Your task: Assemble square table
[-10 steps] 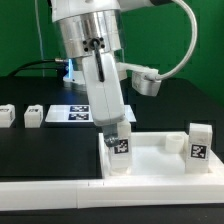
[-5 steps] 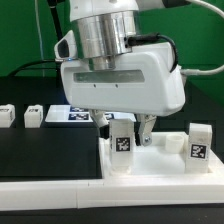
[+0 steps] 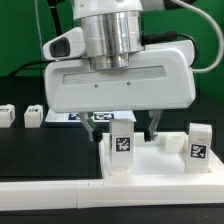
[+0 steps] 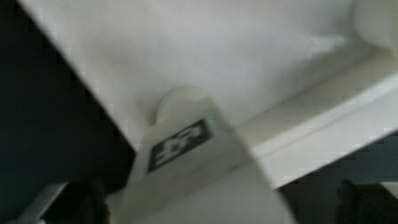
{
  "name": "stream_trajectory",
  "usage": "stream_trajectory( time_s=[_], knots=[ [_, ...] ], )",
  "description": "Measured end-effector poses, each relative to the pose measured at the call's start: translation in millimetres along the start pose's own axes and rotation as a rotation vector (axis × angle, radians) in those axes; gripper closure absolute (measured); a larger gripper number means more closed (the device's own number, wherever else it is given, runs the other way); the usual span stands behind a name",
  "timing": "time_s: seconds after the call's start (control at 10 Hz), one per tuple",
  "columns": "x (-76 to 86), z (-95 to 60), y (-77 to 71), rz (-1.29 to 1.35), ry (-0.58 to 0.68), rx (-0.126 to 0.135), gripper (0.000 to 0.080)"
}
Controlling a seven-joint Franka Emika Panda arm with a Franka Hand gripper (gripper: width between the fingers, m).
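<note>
The square table top (image 3: 160,160) is a white rimmed tray lying at the exterior view's lower right. Two white tagged legs stand upright on it, one near its left corner (image 3: 122,146) and one at the right (image 3: 199,143). My gripper (image 3: 125,125) hangs right over the left leg, its broad face toward the camera. Its fingers (image 3: 97,123) are spread wide on either side of the leg's top, apart from it. In the wrist view the leg (image 4: 178,150) and the top's rim (image 4: 311,120) fill the picture, with the gripper (image 4: 205,205) open around the leg.
Two loose tagged legs (image 3: 5,113) (image 3: 33,116) lie on the black table at the exterior view's left. The marker board (image 3: 68,116) lies behind the hand. A long white bar fence (image 3: 50,195) runs along the front edge.
The hand has turned about its vertical axis, from narrow side to broad side facing the camera. The fingers, earlier close on the left leg, now stand wide apart. The leg stays upright.
</note>
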State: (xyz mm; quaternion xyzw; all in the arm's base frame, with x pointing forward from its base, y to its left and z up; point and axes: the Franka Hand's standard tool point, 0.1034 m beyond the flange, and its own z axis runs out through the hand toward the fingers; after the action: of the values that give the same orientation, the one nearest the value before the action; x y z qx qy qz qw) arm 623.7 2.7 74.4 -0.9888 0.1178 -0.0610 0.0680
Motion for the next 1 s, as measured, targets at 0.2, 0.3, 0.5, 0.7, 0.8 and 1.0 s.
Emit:
stream_trajectory(
  time_s=[0.2,0.3,0.5,0.7,0.8,1.0],
  knots=[
    [-0.4,0.6,-0.2,-0.078,-0.002,-0.009,0.0151],
    [-0.5,0.7,-0.2,-0.061,-0.002,-0.007,0.0151],
    [-0.6,1.0,-0.1,-0.06,-0.003,-0.008,0.0412],
    [-0.5,1.0,0.5,0.097,-0.001,-0.007,0.0509],
    [-0.4,1.1,0.9,0.164,-0.001,-0.007,0.0509],
    [1.3,1.7,1.6,0.376,-0.005,-0.009,0.0509]
  ],
)
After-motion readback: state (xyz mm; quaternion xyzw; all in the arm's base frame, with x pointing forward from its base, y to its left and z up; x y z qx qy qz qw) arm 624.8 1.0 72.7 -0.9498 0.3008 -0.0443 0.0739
